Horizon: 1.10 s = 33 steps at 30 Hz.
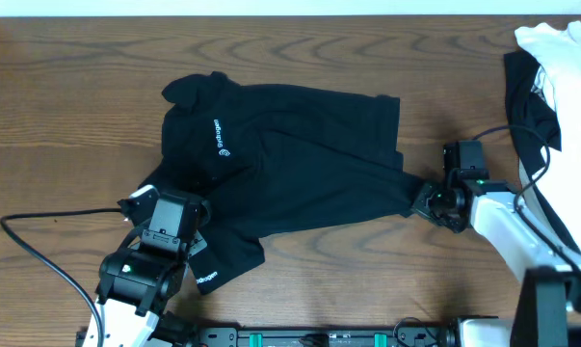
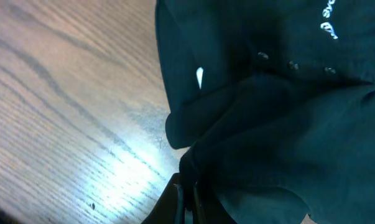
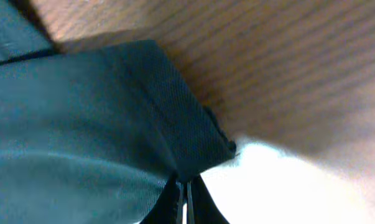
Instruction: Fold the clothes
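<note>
A black short-sleeved T-shirt point(image 1: 290, 164) lies crumpled across the middle of the wooden table, with a small white chest logo point(image 1: 221, 135) facing up. My left gripper point(image 1: 203, 217) is at the shirt's lower left edge. In the left wrist view it point(image 2: 188, 188) is shut on a fold of the black cloth point(image 2: 274, 124). My right gripper point(image 1: 420, 200) is at the shirt's right tip. The right wrist view shows it point(image 3: 186, 186) shut on a hemmed corner of the shirt point(image 3: 112, 112).
A heap of other clothes, white point(image 1: 560, 48) over black point(image 1: 526, 106), sits at the table's far right edge beside the right arm point(image 1: 502, 226). A black cable point(image 1: 49, 251) loops from the left arm above the table at the left. Bare wood point(image 1: 68, 106) surrounds the shirt.
</note>
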Tool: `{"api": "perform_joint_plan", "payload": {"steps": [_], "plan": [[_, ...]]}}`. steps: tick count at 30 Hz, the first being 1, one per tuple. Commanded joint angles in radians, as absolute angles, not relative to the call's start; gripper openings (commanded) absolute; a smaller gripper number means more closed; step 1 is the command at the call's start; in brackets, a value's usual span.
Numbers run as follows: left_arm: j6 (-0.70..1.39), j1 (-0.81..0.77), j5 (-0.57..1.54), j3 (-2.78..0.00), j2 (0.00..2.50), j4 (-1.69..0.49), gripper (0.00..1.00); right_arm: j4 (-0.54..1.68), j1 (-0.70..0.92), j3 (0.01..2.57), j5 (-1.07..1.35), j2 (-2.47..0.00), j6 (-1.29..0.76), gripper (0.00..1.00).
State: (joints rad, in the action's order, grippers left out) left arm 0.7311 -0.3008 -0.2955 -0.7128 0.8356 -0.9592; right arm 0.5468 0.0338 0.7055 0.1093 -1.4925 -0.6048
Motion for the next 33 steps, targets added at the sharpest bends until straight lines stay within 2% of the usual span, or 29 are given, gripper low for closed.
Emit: {"api": "perform_joint_plan", "payload": {"steps": [1, 7, 14, 23, 33], "plan": [[0.633, -0.293, -0.326, -0.753, 0.828, -0.957, 0.06, 0.587, 0.033, 0.777, 0.101, -1.364, -0.558, 0.01], [0.576, -0.293, -0.322, -0.868, 0.812, -0.965, 0.06, 0.725, 0.033, 0.876, 0.084, -1.151, -0.544, 0.01], [0.507, -0.293, -0.191, -1.010, 0.812, -0.987, 0.06, 0.892, 0.033, 0.974, -0.024, -0.977, -0.460, 0.01], [0.366, -0.293, -0.058, -1.293, 0.812, -1.070, 0.06, 1.109, 0.033, 1.282, -0.136, -0.955, -0.360, 0.01], [0.314, -0.293, -0.052, -1.699, 0.812, -1.177, 0.06, 1.267, 0.033, 1.680, -0.201, -0.955, -0.342, 0.01]]}}
